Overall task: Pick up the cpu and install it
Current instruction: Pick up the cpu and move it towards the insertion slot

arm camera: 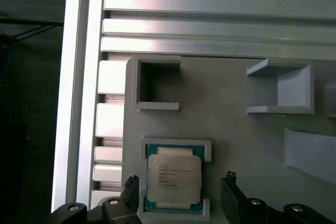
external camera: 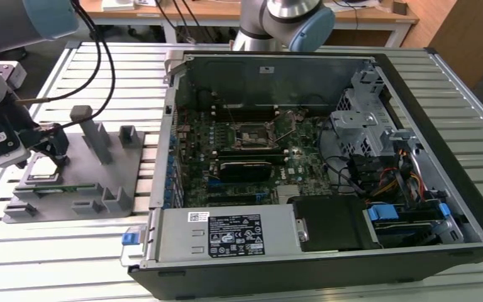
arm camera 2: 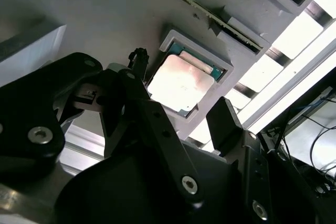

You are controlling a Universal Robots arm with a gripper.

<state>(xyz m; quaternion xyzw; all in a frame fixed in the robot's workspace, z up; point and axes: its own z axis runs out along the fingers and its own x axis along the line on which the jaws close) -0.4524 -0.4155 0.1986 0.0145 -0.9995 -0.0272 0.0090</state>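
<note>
The cpu (arm camera: 173, 178) is a flat square chip with a silvery top. It lies in a framed recess of the grey fixture tray (arm camera: 236, 129). In both wrist views my gripper (arm camera: 180, 182) is open, hovering just over the chip with one black fingertip (arm camera: 131, 184) on either side and a gap left to each edge. The second wrist view shows the cpu (arm camera 2: 180, 83) between the spread fingers (arm camera 2: 137, 60) of the gripper (arm camera 2: 181, 90). In the exterior view the gripper (external camera: 55, 153) hangs over the cpu (external camera: 43, 167) at the tray's (external camera: 82, 201) left part.
An open computer case (external camera: 326, 251) lies to the exterior view's right of the tray, with the motherboard's square socket (external camera: 253, 134) near its middle. Upright grey posts (external camera: 90, 135) stand on the tray beside the gripper. The base of my own arm (external camera: 288, 19) stands behind the case. The slatted metal table (external camera: 57, 251) carries everything.
</note>
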